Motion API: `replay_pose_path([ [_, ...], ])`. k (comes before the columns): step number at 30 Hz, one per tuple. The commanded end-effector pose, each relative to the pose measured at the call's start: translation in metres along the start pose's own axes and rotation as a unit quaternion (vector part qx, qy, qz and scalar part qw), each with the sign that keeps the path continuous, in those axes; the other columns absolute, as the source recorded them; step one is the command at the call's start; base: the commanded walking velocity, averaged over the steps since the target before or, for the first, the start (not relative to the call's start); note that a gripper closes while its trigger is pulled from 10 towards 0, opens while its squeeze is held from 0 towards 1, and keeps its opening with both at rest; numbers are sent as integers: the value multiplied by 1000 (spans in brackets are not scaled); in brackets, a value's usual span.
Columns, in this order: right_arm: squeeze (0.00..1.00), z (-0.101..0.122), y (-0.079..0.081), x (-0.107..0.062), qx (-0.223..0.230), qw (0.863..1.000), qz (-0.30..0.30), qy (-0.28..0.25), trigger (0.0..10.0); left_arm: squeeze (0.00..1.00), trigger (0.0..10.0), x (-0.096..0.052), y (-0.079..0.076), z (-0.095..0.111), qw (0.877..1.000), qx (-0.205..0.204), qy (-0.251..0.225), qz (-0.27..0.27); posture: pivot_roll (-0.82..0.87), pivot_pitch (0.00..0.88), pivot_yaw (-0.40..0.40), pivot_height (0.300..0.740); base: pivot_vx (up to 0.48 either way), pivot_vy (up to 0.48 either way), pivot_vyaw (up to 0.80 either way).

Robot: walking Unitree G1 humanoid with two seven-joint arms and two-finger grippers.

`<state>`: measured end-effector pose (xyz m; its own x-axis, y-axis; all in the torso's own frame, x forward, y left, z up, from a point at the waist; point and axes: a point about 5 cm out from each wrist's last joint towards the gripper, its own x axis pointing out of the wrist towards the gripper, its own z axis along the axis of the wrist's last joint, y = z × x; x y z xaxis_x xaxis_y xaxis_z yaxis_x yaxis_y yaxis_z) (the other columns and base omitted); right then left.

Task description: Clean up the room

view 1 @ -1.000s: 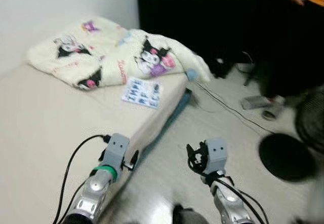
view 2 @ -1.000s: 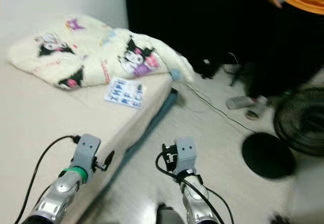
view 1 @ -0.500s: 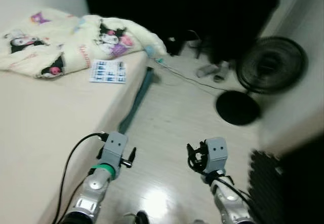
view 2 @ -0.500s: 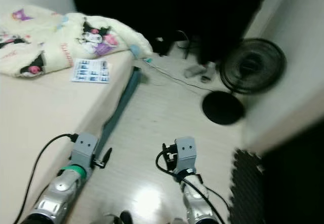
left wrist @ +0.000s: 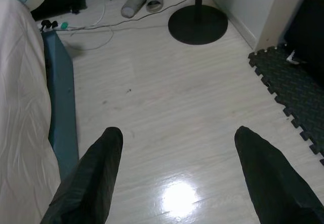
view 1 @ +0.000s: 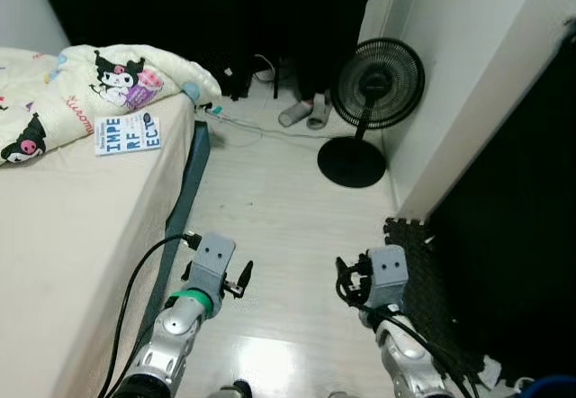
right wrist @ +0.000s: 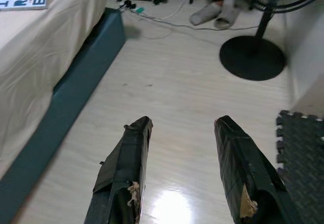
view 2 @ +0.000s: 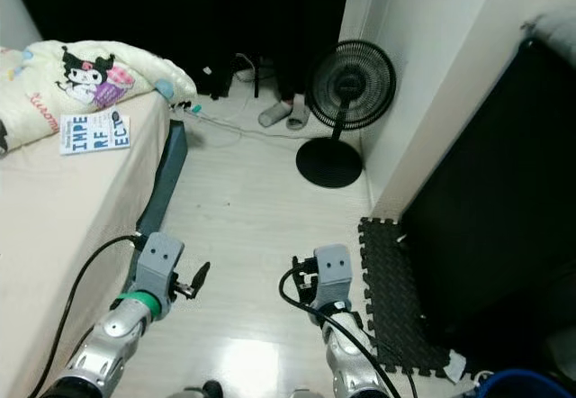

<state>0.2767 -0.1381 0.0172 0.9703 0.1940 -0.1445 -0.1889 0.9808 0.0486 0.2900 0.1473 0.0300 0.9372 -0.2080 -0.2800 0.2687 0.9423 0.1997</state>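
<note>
A: Claws? Anything picked up?

B: No. Left claw (left wrist: 177,176) and right claw (right wrist: 185,171) both released, hanging low over bare floor (view 1: 270,200), so I'd say it's scouting.

A: Clutter where?

B: Pair of slippers (view 1: 301,113) far, left of the standing fan (view 1: 376,83), beside loose cables (view 1: 238,128). Booklet (view 1: 126,134) on the bed (view 1: 63,227), far left, by the cartoon-print blanket (view 1: 108,78).

A: Readable text?

B: Booklet cover: "IMPE / RF / ECT". Blanket lettering too small.

- Bedroom in a home: bed (view 1: 63,236) with cartoon-print blanket (view 1: 108,78).
- Pale wood-look floor (view 1: 270,209); standing fan (view 1: 373,87), slippers (view 1: 301,114), foam mat (view 1: 432,308) by wall.
</note>
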Motion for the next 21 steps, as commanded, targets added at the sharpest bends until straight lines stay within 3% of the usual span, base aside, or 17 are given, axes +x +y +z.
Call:
replay_pose_path([
  [1,0,-4,2,-2,3,1000,2,7,10000,0,10000,-2,1,-6,1000,2,9,2,17,76,41,731,0,0,0],
  [7,0,-5,3,-1,2,1000,6,9,10000,0,10000,-3,2,-8,1000,11,10,1,18,73,42,731,122,0,0],
  [21,0,-7,11,-1,7,1000,24,11,10000,0,10000,-4,5,-13,1000,19,18,5,22,78,43,731,470,0,0],
])
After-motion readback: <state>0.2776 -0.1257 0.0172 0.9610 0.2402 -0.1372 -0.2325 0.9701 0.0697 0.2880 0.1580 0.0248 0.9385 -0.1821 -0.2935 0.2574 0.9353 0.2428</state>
